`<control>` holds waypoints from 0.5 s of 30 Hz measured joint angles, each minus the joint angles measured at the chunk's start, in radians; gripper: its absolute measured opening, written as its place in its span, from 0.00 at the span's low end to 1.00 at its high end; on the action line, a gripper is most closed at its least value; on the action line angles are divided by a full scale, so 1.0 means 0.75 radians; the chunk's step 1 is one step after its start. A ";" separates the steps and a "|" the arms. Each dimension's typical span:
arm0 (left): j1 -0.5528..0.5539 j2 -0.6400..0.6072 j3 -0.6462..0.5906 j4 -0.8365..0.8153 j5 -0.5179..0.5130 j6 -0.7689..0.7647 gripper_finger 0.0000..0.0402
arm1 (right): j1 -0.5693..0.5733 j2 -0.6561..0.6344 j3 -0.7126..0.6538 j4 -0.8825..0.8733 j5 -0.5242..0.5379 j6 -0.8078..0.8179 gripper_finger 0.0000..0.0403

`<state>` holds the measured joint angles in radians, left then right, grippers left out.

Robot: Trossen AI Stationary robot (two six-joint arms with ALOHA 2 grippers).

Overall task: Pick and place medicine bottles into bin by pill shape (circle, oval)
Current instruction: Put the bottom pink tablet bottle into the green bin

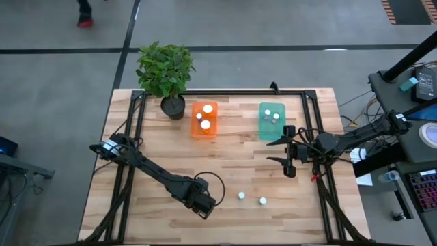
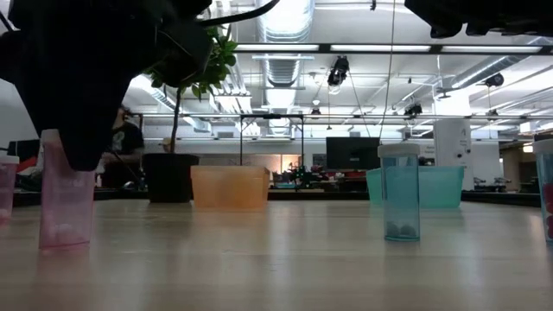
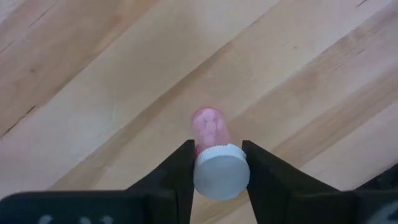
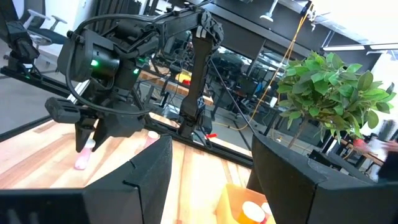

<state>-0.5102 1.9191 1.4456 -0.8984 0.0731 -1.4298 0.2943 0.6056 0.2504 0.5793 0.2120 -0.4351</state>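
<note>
My left gripper (image 1: 203, 203) is near the table's front edge, pointing down and shut on a small pink bottle with a white cap (image 3: 221, 174). The bottle also shows in the low view (image 2: 65, 194). Two white-capped bottles (image 1: 241, 196) (image 1: 263, 201) stand on the table to its right; one of them is teal (image 2: 400, 192). The orange tub (image 1: 204, 119) and the teal tub (image 1: 272, 121) stand at the back, each with bottles inside. My right gripper (image 1: 283, 152) is open and empty, in front of the teal tub. My left gripper pinches the pink bottle at the sides of its white cap (image 3: 200, 169) between its two fingers. The fingers come from above, pointing down. The bottle is upright below them, its base (image 2: 62, 242) at the table top; whether it is lifted clear cannot be told.
A potted plant (image 1: 166, 72) stands at the back left beside the orange tub. Another pink bottle (image 2: 7, 186) shows at the low view's left edge and one more bottle (image 2: 546, 190) at its right edge. Bare wood lies between the tubs and the loose bottles.
</note>
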 joint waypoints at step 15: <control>0.011 -0.190 0.001 0.142 -0.321 0.254 0.25 | -0.001 0.000 0.000 -0.001 0.002 -0.004 0.52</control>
<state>-0.5017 1.7767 1.4467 -0.7920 -0.1676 -1.2393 0.2939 0.6056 0.2501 0.5785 0.2133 -0.4381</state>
